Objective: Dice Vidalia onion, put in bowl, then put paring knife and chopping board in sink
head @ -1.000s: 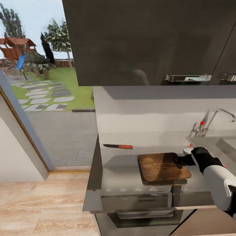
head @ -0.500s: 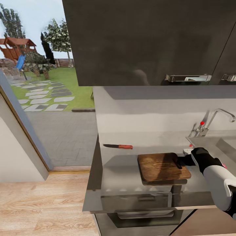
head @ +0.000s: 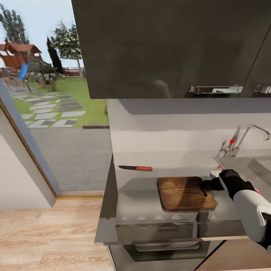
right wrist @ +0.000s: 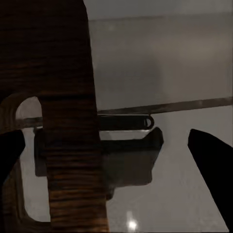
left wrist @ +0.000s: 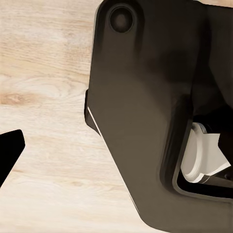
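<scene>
Nearest us, our right gripper [head: 206,185] is open around the sink-side end of the chopping board [head: 185,193], which lies on the countertop [head: 135,195]; in the right wrist view the board's [right wrist: 58,111] wooden edge sits between the dark fingertips [right wrist: 213,160]. Farther back, the paring knife [head: 135,168] lies flat on the countertop, apart from the board, and the sink [head: 256,167] with its tap [head: 248,137] lies to the right. Our left gripper [left wrist: 7,153] hangs over the wooden floor [left wrist: 43,73]; we cannot tell how its jaws stand.
</scene>
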Motion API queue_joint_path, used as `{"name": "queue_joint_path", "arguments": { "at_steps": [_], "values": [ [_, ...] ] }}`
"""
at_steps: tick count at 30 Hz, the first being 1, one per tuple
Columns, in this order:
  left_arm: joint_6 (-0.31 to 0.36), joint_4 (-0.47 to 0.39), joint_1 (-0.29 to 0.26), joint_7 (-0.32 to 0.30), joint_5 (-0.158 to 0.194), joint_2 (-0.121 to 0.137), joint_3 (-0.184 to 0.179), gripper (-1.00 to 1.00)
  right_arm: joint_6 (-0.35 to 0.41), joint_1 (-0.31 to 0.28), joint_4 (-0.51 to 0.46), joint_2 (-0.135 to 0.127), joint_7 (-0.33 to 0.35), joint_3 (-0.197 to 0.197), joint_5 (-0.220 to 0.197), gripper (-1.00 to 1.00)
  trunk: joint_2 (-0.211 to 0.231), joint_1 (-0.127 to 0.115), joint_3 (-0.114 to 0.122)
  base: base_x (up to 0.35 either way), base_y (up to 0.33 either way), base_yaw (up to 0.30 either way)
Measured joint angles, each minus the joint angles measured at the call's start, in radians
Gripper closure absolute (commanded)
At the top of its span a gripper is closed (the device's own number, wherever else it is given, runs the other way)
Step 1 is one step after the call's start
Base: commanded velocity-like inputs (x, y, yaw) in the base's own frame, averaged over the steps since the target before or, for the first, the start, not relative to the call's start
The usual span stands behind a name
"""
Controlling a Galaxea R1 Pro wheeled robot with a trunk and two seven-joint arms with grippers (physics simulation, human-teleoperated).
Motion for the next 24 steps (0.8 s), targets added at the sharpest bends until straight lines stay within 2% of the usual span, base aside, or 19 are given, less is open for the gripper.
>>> {"name": "queue_joint_path", "arguments": {
  "at_steps": [24],
  "values": [
    [0.000, 0.000, 0.000, 0.000, 0.000, 0.000, 0.000, -1.00, 0.000, 0.000, -0.008, 0.000, 0.004, -0.001, -0.001, -1.00, 0.000, 0.000, 0.000, 0.000, 0.000, 0.000]
  ]
}}
